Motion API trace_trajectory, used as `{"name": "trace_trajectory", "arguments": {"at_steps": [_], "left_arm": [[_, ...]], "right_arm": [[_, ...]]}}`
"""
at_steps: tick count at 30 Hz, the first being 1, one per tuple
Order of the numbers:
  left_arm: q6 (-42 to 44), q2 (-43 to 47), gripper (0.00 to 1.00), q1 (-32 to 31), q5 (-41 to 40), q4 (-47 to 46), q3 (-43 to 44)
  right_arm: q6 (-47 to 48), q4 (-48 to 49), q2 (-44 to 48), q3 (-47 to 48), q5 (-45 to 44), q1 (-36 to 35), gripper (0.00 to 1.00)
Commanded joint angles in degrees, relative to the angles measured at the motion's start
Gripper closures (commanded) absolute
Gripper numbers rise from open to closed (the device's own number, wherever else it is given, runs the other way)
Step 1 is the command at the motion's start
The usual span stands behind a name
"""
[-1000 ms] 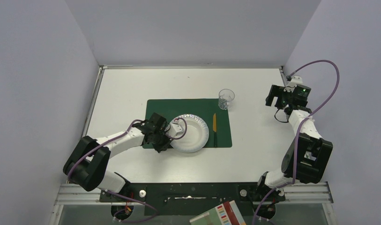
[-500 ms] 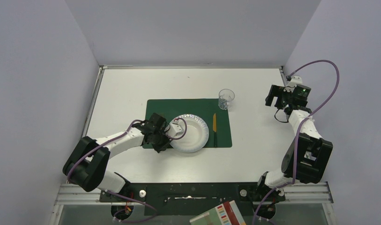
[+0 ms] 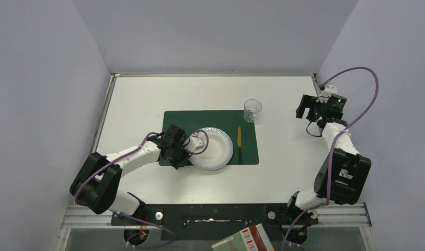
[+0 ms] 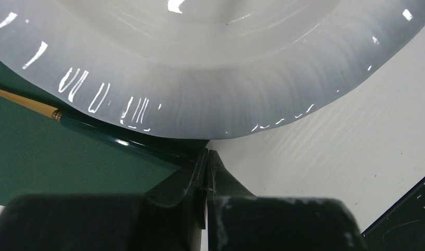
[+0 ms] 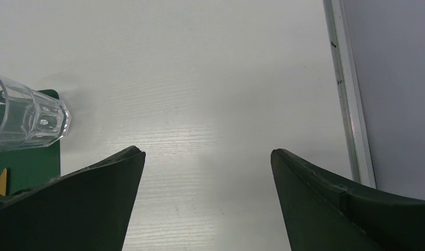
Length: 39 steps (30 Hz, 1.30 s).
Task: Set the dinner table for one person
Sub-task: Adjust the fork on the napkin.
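Observation:
A dark green placemat (image 3: pixel 184 117) lies in the middle of the white dinner table (image 3: pixel 137 99). On it are a white paper plate (image 3: pixel 215 149) and, to the plate's right, a knife (image 3: pixel 240 144) with a yellow blade and a dark handle. A clear glass (image 3: pixel 252 110) stands at the mat's far right corner. My left gripper (image 3: pixel 189 149) is shut, its tips (image 4: pixel 207 152) at the plate's near-left rim (image 4: pixel 199 78). A tan and dark green utensil (image 4: pixel 95 130) lies under that rim, its dark end reaching my fingertips; whether they pinch it is hidden. My right gripper (image 3: pixel 304 112) hangs open over bare table (image 5: pixel 199 63), right of the glass (image 5: pixel 24 115).
Grey walls close in the table on three sides, and a thin metal rim (image 5: pixel 348 104) runs along the right edge. A metal rail with the arm bases spans the near edge, and a coloured booklet (image 3: pixel 244 240) lies below it.

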State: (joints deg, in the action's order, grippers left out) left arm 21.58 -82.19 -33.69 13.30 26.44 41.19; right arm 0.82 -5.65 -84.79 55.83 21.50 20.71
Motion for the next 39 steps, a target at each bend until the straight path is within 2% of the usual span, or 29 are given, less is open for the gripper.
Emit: {"name": "trace_trajectory", "arguments": {"at_steps": [1,32,39], "left_arm": [[0.07,0.19,1.0,0.1,1.0,-0.15,3.52],[-0.02,-1.48,1.0,0.04,-0.19,-1.93,3.56],[-0.82,-1.1,1.0,0.13,-1.33,4.75,13.39]], "right_arm": [[0.01,2.69,2.38,0.25,0.73,0.63,0.04],[0.32,2.82,1.66,0.23,1.08,0.65,0.04],[0.41,2.84,1.42,0.15,0.86,0.65,0.04]]}}
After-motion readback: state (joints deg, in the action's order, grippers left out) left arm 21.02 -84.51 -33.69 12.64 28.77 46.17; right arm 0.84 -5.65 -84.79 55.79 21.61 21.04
